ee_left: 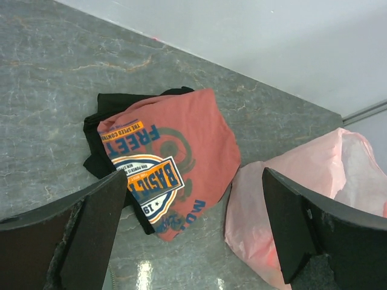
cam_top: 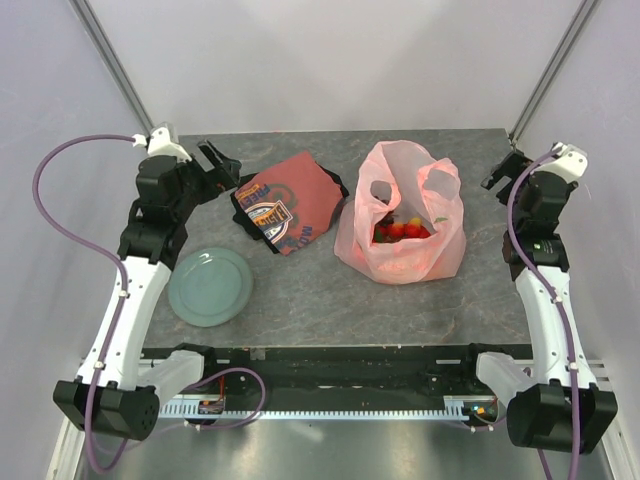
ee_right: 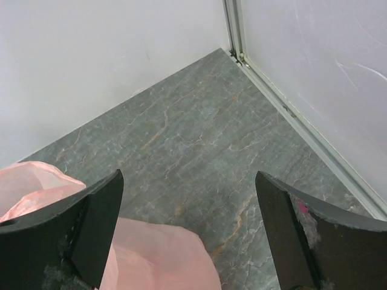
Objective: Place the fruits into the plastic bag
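Left gripper (cam_top: 224, 166) & right gripper (cam_top: 505, 170) both spread wide, empty, either side of plastic bag (cam_top: 400, 265). Risk: unsupported bag slumps, fruits (cam_top: 402, 230) spill out.

A grey, marble-veined counter (cam_top: 300, 290) spreads beneath both sets of jaws. Ahead of the left jaws it ends at a plain pale back wall (cam_top: 330, 60). Beyond the right jaws it runs into a corner, where a slim metal post (ee_right: 234, 30) stands between the back wall and the white right wall (ee_right: 314, 60). A second post (cam_top: 115, 65) rises farther back than the left jaws, beside the left wall (cam_top: 40, 100). Between the left jaws a small glint of light (ee_left: 142, 269) shines on the stone. The lighting is soft and even.
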Robot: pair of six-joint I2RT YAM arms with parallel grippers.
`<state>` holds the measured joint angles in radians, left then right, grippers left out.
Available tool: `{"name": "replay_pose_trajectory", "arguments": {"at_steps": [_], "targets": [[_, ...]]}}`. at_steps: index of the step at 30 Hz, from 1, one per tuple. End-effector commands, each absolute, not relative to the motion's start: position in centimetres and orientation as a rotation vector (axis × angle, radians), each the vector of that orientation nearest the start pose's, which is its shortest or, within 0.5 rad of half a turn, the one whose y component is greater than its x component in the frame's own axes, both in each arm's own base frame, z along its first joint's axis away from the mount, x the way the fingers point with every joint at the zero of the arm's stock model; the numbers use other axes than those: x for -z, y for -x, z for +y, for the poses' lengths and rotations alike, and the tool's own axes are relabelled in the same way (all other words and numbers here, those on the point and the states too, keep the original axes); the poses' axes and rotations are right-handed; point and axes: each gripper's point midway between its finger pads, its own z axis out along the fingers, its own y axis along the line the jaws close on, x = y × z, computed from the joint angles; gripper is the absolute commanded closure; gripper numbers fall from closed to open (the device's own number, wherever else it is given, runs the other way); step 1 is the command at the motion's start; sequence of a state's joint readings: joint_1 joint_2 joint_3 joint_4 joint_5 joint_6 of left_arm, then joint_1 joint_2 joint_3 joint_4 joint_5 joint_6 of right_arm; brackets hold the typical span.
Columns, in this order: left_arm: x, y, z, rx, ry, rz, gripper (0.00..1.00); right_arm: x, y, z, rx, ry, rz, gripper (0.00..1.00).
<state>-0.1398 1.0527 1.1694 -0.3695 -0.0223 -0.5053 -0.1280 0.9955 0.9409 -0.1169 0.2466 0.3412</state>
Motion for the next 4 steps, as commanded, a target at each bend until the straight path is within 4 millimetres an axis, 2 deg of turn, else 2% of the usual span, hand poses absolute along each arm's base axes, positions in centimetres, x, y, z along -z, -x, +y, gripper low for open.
{"name": "replay_pose_trajectory", "arguments": {"at_steps": [1, 4], "targets": [[-34.02, -35.22, -6.29, 0.396, 0.301, 1.789, 0.01, -32.29, -35.42, -7.92, 0.080, -0.558, 1.564, 0.02], [-34.32, -35.08, -6.45, 0.410, 0.297, 1.778, 0.01, -32.54, -35.38, -7.95, 0.082, -0.555, 1.555, 0.02]]}}
